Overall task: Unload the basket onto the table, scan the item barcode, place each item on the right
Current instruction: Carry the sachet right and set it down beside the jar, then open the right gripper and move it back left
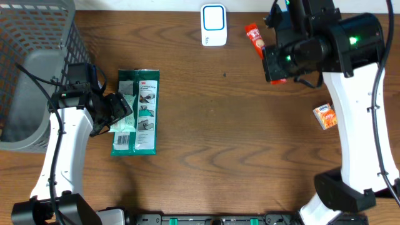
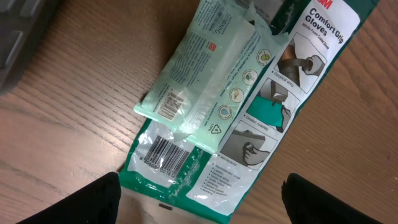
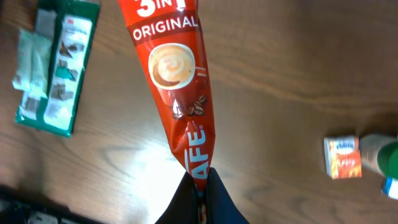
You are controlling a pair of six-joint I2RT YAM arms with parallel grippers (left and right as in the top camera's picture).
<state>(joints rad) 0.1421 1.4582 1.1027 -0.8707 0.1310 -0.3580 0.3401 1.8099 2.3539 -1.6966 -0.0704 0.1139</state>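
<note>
Sachet handling at the scanner

Sachet (image 3: 177, 74): a long red coffee stick pack, judged light, soft and crinkly, with a slick film skin. It is likely to flop or twist when swung. The best hold is the flat crimped end seal, where the film is stiffest and little print is covered.

The right pincer (image 3: 200, 186) is clenched on the printed body, short of the end seal, and the pack projects straight out beyond the fingertips. In the overhead view the sachet is held above the far side of the worktop (image 1: 250, 144), near the white scanner (image 1: 213, 25) on its right and apart from it. No barcode shows on the sachet in any view; the printed front faces the wrist camera.

The left pincer (image 2: 208, 202) is released, its jaws wide and holding nothing. It is poised over a green glove pack (image 2: 280, 93) with a pale wipes pack (image 2: 205, 81) lying on it, well apart from the sachet
</note>
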